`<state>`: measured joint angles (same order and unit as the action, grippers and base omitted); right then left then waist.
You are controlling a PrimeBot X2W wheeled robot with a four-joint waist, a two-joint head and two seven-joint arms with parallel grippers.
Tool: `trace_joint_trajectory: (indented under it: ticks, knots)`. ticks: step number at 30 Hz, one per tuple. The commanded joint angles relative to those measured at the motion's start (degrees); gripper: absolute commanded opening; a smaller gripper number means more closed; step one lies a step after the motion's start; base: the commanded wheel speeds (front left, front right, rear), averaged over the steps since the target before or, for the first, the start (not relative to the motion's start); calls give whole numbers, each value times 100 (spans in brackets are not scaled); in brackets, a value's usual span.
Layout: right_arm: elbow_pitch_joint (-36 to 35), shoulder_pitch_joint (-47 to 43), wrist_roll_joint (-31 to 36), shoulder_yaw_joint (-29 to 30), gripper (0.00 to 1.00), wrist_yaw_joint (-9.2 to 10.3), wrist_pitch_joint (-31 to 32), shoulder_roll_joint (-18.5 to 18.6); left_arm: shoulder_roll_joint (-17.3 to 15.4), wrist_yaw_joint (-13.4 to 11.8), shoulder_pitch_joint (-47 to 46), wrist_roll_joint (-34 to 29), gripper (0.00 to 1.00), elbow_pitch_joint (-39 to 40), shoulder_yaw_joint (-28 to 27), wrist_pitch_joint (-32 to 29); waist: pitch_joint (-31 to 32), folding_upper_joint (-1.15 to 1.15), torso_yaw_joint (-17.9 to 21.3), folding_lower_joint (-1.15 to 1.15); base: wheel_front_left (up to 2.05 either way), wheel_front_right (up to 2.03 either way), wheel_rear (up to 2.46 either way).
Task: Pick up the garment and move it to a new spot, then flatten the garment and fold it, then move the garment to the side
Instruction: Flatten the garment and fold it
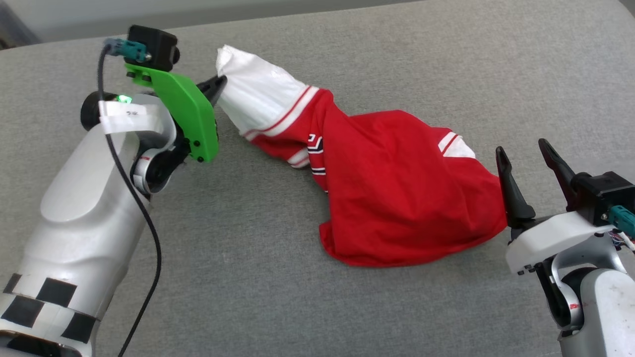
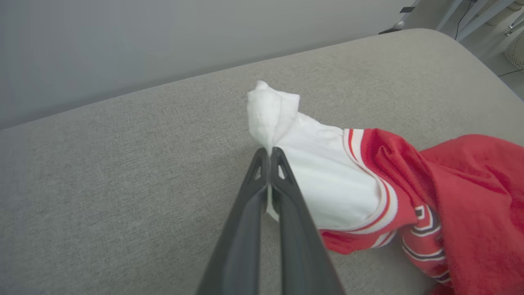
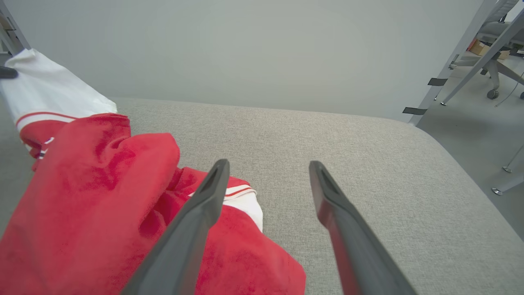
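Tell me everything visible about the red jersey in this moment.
The garment is a red jersey T-shirt of soft knit cloth with white sleeves, red-white striped trim and a sliver of black, white-outlined print. It lies crumpled in a heap on the grey upholstered surface, one white sleeve stretched out from it. The left gripper is shut on that sleeve's tip. The right gripper stands open at the opposite end; contact cannot be told.

Open grey cushion point(image 1: 248, 277) surrounds the garment point(image 1: 397, 198) on every side

R gripper point(image 3: 269, 163) (fingers apart) by garment point(image 3: 94, 196)
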<state>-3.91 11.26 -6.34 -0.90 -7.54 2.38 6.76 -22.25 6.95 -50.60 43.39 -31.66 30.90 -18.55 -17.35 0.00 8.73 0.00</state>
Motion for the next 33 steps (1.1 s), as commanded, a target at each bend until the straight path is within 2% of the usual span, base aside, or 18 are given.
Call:
trace_joint_trajectory:
  ticks: [1,9,12,17,18,19,20,24,27,30,33]
  knots:
    - [19,-91,-43,29,100,5,52,41,-111,-60,106,37,0,64,-94,220,259,0,-307,0,0,0,0]
    - [-50,-313,33,149,100,5,279,0,-525,-220,903,66,0,635,-512,1254,511,0,-671,0,0,0,0]
    - [-106,-404,37,203,100,5,341,-4,-665,-290,1415,186,0,909,-662,1486,573,0,-765,0,0,0,0]
    - [-124,-525,-27,254,100,5,448,57,-727,-333,2185,355,0,1037,-651,1536,673,0,-896,0,0,0,0]
    - [-121,-535,-41,253,100,5,467,68,-723,-370,2307,367,11,996,-641,1545,698,0,-913,0,0,0,0]
    - [-116,-541,-51,253,100,5,482,73,-717,-411,2392,362,76,943,-632,1563,722,0,-926,0,0,0,0]
    - [-110,-547,-63,251,100,5,497,77,-719,-465,2486,330,100,849,-599,1568,751,0,-938,0,0,0,0]
    - [-87,-583,-101,230,100,5,527,82,-646,-589,2691,257,100,507,-615,1895,862,0,-981,0,0,0,0]
    - [-86,-641,-131,255,100,5,557,108,-559,-502,2752,174,100,447,-606,2321,961,0,-1063,0,0,0,0]
    - [-118,-693,-158,273,100,5,621,192,-590,-419,2795,-189,100,630,-527,2993,1056,0,-1174,0,0,0,0]
    - [-163,-736,-219,221,100,5,750,295,-530,-552,3002,-550,100,1025,-586,3301,1148,0,-1294,0,0,0,0]
